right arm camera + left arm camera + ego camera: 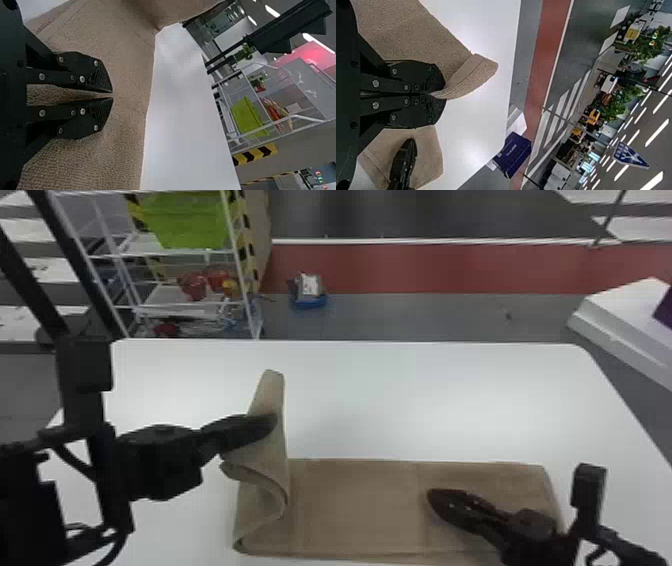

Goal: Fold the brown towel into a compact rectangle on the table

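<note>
Notably, towel (360,505) lay on table (425,400), its lifted end clamped in left gripper (435,94); right gripper (113,95), fingers slightly parted, held nothing. Main risk seemed a crooked fold, if the curl tucked under

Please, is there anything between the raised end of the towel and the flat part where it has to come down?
Nothing visible stands between the raised end and the middle of the flat part. Farther right, the right gripper is over the towel and might hinder a long fold.
</note>
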